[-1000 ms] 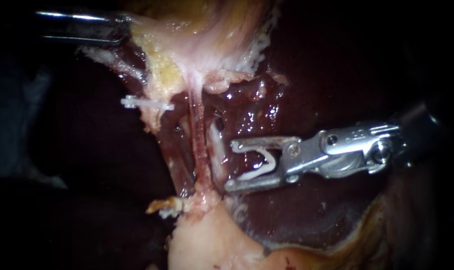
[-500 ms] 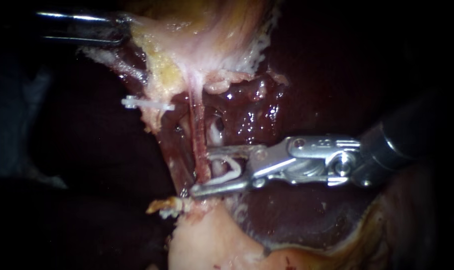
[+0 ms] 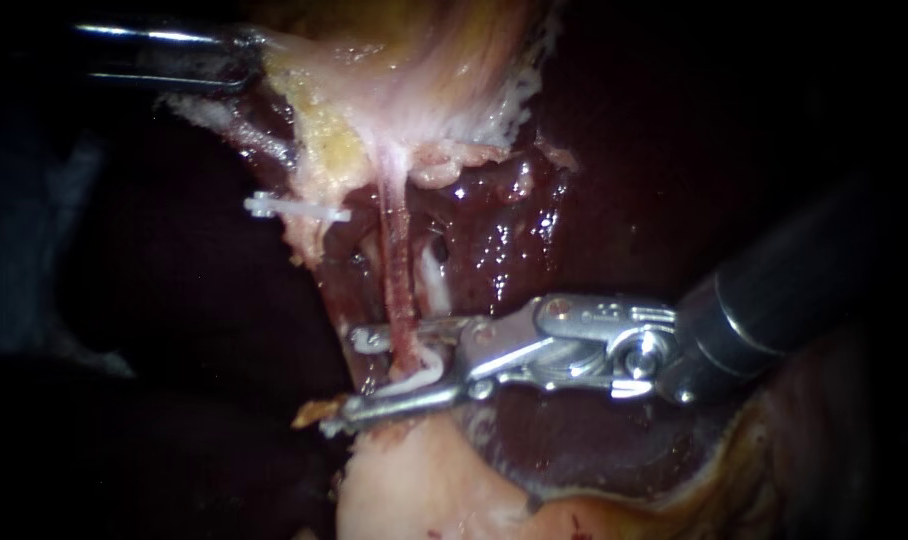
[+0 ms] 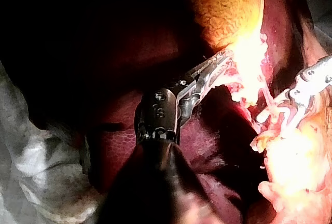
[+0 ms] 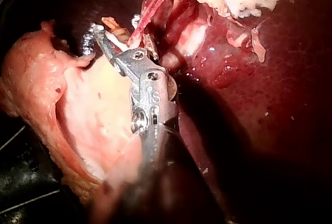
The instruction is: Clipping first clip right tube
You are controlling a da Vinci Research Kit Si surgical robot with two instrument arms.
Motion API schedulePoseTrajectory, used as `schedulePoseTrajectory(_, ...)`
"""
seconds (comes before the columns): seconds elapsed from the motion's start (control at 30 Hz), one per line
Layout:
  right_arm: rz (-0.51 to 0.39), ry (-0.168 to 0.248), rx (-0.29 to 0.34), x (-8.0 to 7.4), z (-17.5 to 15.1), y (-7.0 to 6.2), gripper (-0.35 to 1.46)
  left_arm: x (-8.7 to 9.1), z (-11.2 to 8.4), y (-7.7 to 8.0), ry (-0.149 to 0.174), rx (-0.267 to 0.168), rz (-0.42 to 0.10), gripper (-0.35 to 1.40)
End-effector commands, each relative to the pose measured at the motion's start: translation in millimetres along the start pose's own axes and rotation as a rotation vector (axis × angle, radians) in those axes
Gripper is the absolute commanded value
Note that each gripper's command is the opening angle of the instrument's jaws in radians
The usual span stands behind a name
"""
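Your right instrument (image 3: 344, 380) holds a white clip (image 3: 419, 372) in wide-set jaws that straddle the right tube (image 3: 396, 270). Above that tube, your left instrument (image 3: 249, 60) pinches the gallbladder (image 3: 374, 90).

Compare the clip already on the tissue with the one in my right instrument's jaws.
The placed clip lies shut, free of any instrument; the loaded clip gapes open astride the red tube, held by the right instrument. The placed clip sits higher in the endoscope view. Both are white.
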Motion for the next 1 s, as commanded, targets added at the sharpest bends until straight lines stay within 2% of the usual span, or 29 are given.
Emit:
schedulePoseTrajectory(0.03,0.004,0.005,0.008,0.2,0.0,-0.4,0.5,0.0,0.0,0.0,0.0,0.0,0.0,-0.35)
schedulePoseTrajectory(0.3,0.031,0.018,0.08,1.3,0.5,-3.8,0.48,0.0,0.0,-0.1,0.0,0.0,0.0,-0.35)
schedulePoseTrajectory(0.47,0.026,0.015,0.123,2.0,0.6,-5.0,0.46,0.0,0.0,-0.1,0.0,0.0,0.0,-0.35)
schedulePoseTrajectory(0.7,0.044,0.004,0.154,2.1,0.3,-4.8,0.34,-0.1,0.1,-0.1,0.0,0.0,0.001,-0.35)
schedulePoseTrajectory(0.87,0.055,0.009,0.148,2.8,-0.5,-4.4,0.14,-0.1,0.1,-0.1,0.0,0.0,0.001,-0.35)
schedulePoseTrajectory(1.0,0.059,0.015,0.135,3.2,-1.2,-4.1,-0.11,-0.1,0.1,-0.2,0.0,0.0,0.001,-0.35)
